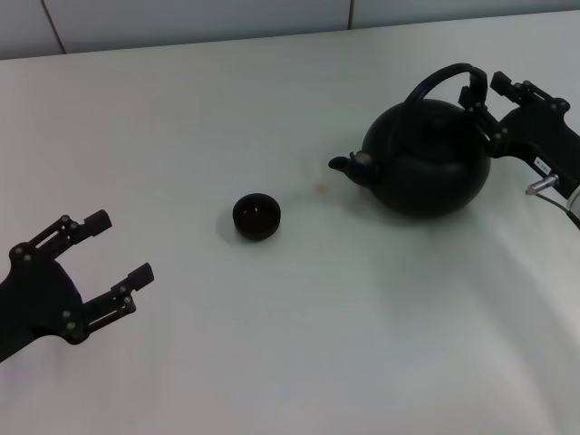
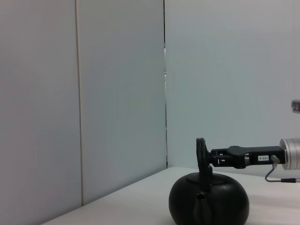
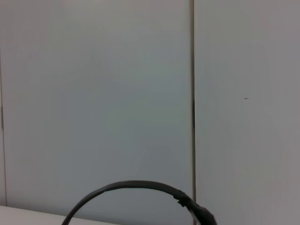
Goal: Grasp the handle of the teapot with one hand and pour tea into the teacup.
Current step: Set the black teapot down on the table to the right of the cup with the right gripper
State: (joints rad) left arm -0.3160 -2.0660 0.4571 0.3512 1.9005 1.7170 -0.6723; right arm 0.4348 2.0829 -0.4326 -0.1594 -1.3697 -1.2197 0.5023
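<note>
The matte-black teapot [image 1: 426, 168] stands at the right of the white table, its stubby spout [image 1: 344, 166] pointing toward the teacup [image 1: 256, 217]. The teacup is a small black bowl standing a short way off the spout. The arched handle [image 1: 444, 74] rises over the pot. My right gripper [image 1: 487, 91] is open, one finger on each side of the handle's thicker side, with a small gap showing. The left wrist view shows the teapot [image 2: 208, 204] with the right gripper [image 2: 213, 158] at its handle [image 2: 201, 154]. The handle's arc [image 3: 136, 185] fills the right wrist view's lower edge. My left gripper [image 1: 122, 246] is open and empty at the near left.
The white table [image 1: 299, 344] ends at a pale panelled wall [image 1: 181, 23] behind. A small brownish spot [image 1: 319, 189] marks the table between cup and spout. A cable [image 1: 544, 186] hangs off the right wrist.
</note>
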